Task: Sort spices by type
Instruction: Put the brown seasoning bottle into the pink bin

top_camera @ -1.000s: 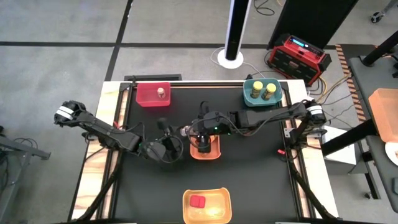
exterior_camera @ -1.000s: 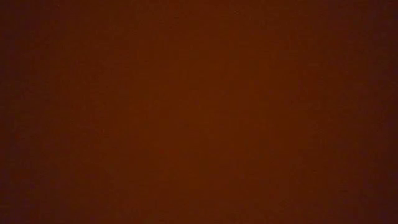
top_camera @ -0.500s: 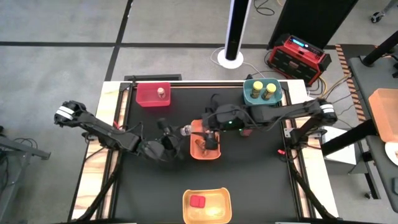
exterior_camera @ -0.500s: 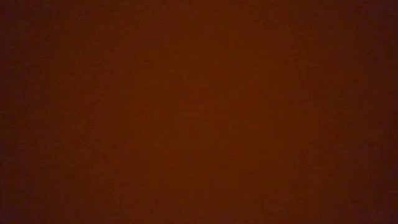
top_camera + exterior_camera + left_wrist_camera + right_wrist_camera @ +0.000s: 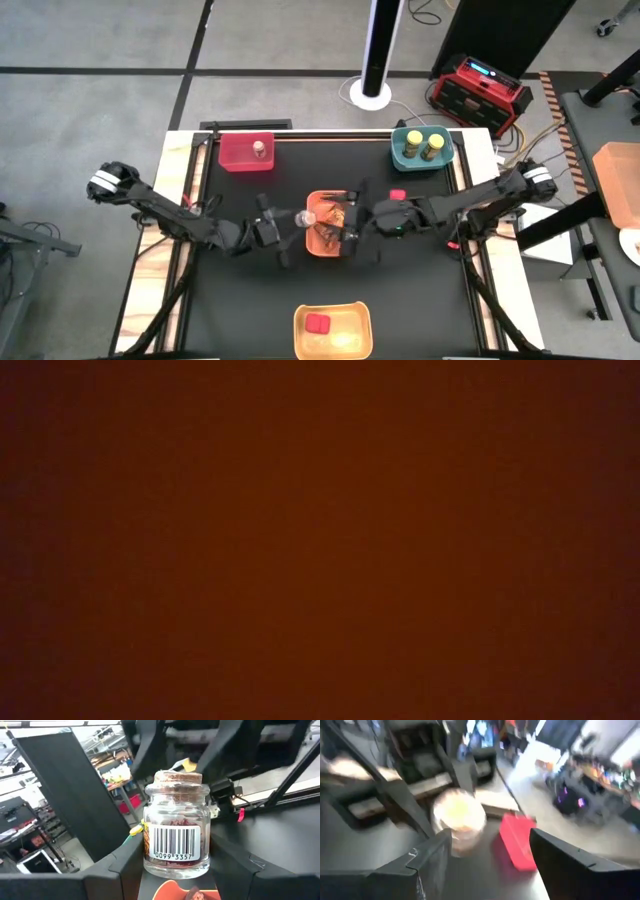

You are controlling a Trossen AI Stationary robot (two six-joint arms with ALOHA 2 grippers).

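Low view blank; left gripper (image 5: 175, 880) clamps small jar (image 5: 176, 827), contents unclear.

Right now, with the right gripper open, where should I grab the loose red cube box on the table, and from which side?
Take the red cube box across two opposite flat sides, coming straight down from above. It sits flat on the table, apart from the orange bin, though the right arm covers part of it from above. The right gripper is open close by, beside that bin.

The right gripper (image 5: 350, 236) draws back from over the orange bin (image 5: 322, 203) toward 3 o'clock, as the left gripper (image 5: 300, 219) carries its small jar (image 5: 309, 217) to the bin's 9 o'clock rim.
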